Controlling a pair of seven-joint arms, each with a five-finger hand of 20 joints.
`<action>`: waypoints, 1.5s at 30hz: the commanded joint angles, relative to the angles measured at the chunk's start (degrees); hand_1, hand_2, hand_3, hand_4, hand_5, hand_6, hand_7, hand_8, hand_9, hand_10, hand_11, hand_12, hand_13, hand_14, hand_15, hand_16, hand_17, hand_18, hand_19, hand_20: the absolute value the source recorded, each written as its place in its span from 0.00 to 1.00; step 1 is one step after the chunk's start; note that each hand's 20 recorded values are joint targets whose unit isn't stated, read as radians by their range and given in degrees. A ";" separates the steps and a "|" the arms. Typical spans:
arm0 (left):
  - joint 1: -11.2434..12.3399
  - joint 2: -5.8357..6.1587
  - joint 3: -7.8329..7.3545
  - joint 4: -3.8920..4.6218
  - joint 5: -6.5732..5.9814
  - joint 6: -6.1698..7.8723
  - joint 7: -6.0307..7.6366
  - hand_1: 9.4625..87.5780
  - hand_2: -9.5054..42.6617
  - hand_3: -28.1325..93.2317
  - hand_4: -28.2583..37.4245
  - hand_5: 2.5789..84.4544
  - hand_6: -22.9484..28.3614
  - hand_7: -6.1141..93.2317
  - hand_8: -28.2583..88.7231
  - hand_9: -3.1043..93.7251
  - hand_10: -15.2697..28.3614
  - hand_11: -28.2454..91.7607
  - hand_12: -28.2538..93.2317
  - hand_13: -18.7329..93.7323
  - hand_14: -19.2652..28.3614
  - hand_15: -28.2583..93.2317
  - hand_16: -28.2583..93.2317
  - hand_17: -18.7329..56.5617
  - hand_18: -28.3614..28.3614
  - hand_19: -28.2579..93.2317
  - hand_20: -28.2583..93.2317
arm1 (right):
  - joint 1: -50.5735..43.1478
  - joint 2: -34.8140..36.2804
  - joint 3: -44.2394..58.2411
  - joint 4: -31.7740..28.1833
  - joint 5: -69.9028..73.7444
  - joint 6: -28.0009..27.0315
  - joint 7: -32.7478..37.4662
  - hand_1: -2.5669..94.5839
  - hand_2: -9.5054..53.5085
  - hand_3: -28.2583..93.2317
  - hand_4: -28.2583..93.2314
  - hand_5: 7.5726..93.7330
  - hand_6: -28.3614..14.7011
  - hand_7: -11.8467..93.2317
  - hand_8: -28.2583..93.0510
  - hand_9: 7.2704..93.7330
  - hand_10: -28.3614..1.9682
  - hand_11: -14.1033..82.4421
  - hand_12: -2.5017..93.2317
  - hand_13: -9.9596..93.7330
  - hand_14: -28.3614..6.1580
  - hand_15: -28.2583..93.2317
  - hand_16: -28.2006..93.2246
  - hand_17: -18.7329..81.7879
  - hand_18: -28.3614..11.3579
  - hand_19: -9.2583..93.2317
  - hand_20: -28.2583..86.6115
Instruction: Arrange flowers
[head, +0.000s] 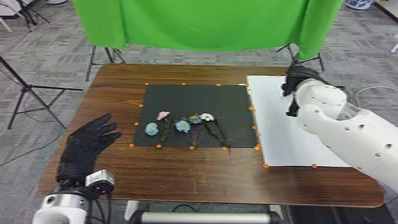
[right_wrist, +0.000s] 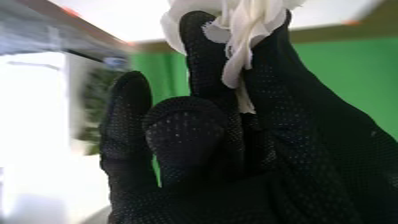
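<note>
My right hand (head: 302, 80) is over the far part of the white sheet (head: 289, 135), on the right side of the table. In the right wrist view, the thumb and fingers of my right hand (right_wrist: 200, 135) pinch a white flower (right_wrist: 242, 37) with soft, drooping petals. On the black mat (head: 182, 100) lie a pink flower (head: 163, 115), a light blue one (head: 151, 129), a blue one (head: 183, 126), a smaller bluish one (head: 195, 119) and a white one (head: 207, 117), their green stems toward the near edge. My left hand (head: 87, 142) is open, left of the mat.
Small orange markers (head: 266, 165) line the mat and the sheet on the brown table (head: 178, 172). Beyond the far edge hangs a green cloth (head: 209, 25) on stands. A black tripod (head: 28, 87) stands on the floor at the left.
</note>
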 joint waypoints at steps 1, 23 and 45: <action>2.14 0.77 -0.70 -0.64 -0.71 1.47 0.85 0.22 0.32 0.90 0.16 0.48 0.70 0.20 0.16 0.41 0.82 0.49 0.30 0.42 0.97 0.71 0.14 0.16 0.93 0.79 0.17 | -7.58 -3.49 4.77 -7.35 -6.60 -12.50 -7.76 0.61 0.00 0.92 0.00 0.85 0.66 0.47 0.21 0.99 0.71 0.28 0.40 0.89 0.75 0.85 0.36 0.51 0.15 0.99 0.37; 1.33 0.67 -1.21 -0.32 -0.23 0.33 -0.94 0.22 0.32 0.90 0.16 0.48 0.70 0.19 0.16 0.41 0.82 0.49 0.30 0.42 0.97 0.71 0.14 0.16 0.93 0.79 0.17 | -15.51 -8.59 5.17 -12.57 -11.57 -19.69 -11.89 0.61 0.00 0.92 0.00 0.84 0.66 0.47 0.21 0.99 0.71 0.28 0.40 0.88 0.73 0.86 0.36 0.51 0.14 0.99 0.38; 1.31 0.72 -0.76 -0.39 -0.15 1.02 -0.75 0.22 0.32 0.90 0.16 0.48 0.69 0.19 0.16 0.41 0.82 0.49 0.30 0.42 0.97 0.71 0.14 0.16 0.93 0.79 0.17 | -17.32 -13.09 7.78 -16.90 -12.53 -26.91 -11.25 0.43 0.00 0.95 0.00 0.64 0.56 0.38 0.10 0.77 0.44 0.48 0.24 0.81 0.59 0.90 0.33 0.43 0.06 0.97 0.42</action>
